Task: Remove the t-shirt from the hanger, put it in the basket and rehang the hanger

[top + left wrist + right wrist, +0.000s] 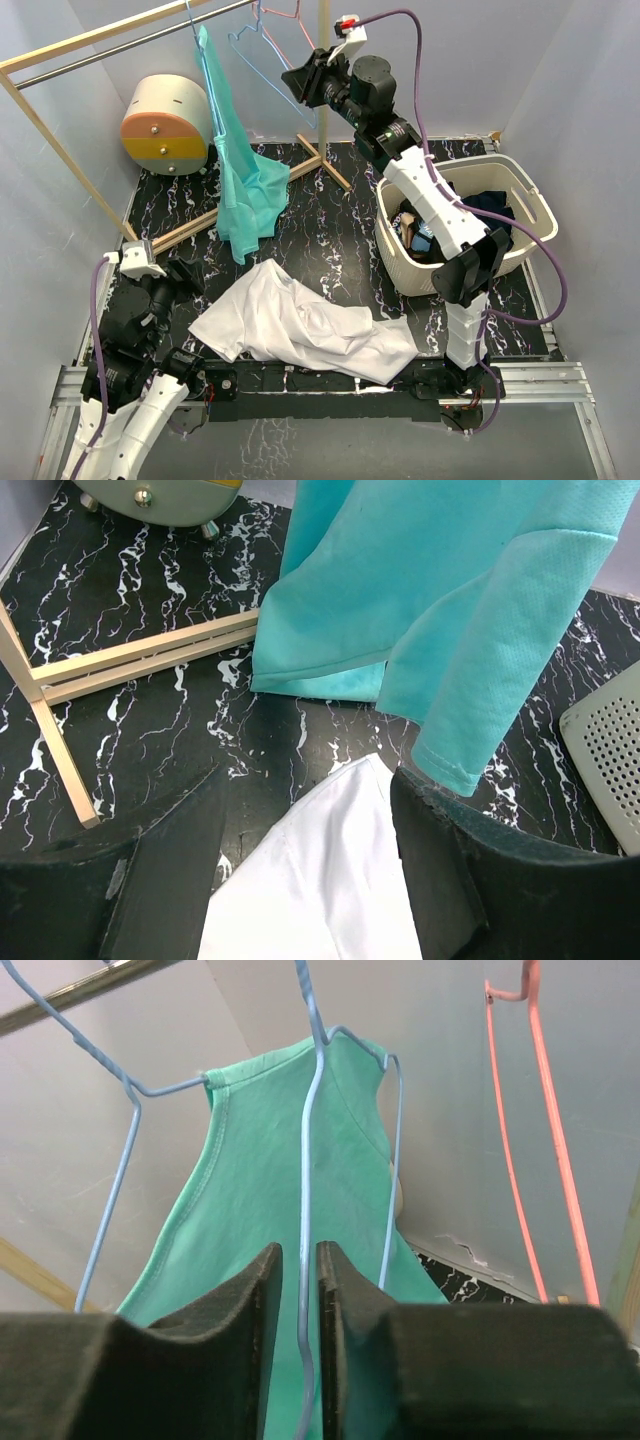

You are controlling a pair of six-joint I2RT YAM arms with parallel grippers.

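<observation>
- right hand: jaws narrow, the blue hanger wire running between them; pinched or loose, cannot tell.
- teal t-shirt hangs on another hanger, low over the worktop.
- left hand: jaws wide, holding nothing, above a white t-shirt lying on the worktop.

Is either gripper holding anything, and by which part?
Left gripper open, holding nothing. A wire of the blue hanger runs between the nearly closed fingers of the right gripper; whether they clamp it cannot be told.
</observation>
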